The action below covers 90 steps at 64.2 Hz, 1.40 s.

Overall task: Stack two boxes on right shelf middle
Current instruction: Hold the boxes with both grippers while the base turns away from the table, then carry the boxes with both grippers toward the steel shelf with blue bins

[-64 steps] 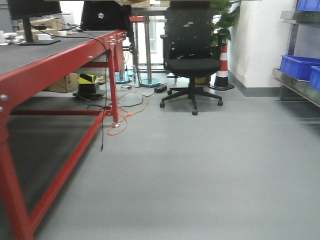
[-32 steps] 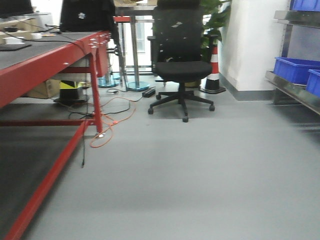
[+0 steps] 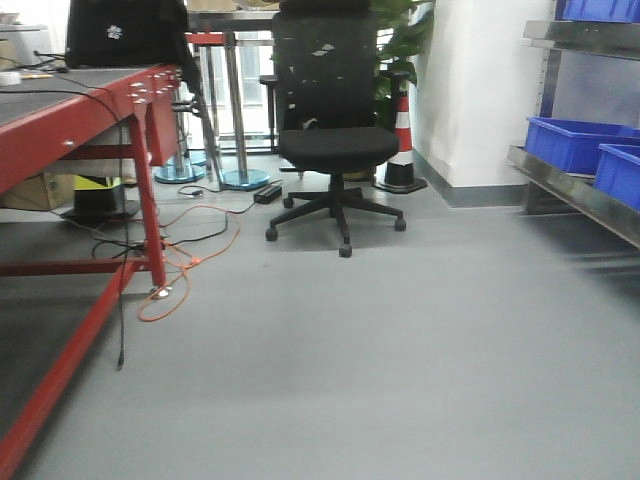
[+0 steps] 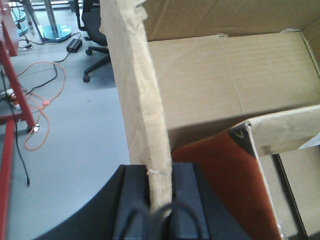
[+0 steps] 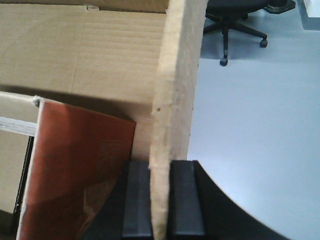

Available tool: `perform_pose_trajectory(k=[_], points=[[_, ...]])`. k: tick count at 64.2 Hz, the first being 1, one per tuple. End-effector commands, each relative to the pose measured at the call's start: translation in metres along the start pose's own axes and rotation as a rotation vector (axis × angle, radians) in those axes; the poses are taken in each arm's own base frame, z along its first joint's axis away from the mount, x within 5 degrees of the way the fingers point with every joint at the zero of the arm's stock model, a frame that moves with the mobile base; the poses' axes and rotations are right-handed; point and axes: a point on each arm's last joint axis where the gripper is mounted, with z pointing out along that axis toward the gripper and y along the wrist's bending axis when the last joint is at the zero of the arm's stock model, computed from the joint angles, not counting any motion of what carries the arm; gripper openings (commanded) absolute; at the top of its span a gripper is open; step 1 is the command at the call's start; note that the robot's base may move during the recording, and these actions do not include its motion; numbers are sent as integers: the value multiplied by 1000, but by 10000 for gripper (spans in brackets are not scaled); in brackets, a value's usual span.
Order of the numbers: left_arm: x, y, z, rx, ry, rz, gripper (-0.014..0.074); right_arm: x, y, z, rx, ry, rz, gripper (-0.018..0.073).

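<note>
The box, an open brown corrugated carton, hangs between the two arms, out of the front view and well apart from the shelf it is meant for. The left pincer is clamped on the upper edge of one side wall, one dark finger on each face of the card, and the right pincer is closed the same way on another wall, probably the opposite one. Inside stands a second, open carton, red-brown on its outer walls and pale within. The card looks light and fairly stiff along its face, yet the gripped rims are frayed and thin, so a wall would likely buckle or tear if the load swung; holding deep on both walls and level seems wisest. Ahead, blue bins sit on the steel shelf at the right, an office chair stands mid-floor, and the red bench runs along the left
</note>
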Motion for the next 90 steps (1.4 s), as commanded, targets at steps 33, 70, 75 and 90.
perform_pose_trajectory(k=[33,70,75,90], points=[[-11,3,-8,-21,-100,31,-111,-7,-3,-12,34,-73,-17,-154],[-11,3,-8,-21,-100,31,-111,-7,-3,-12,34,-73,-17,-154],[-11,3,-8,-21,-100,31,-111,-7,-3,-12,34,-73,-17,-154],[-11,3,-8,-23,-100,32,-111,-7,-3,-12,34,-73,-17,-154]])
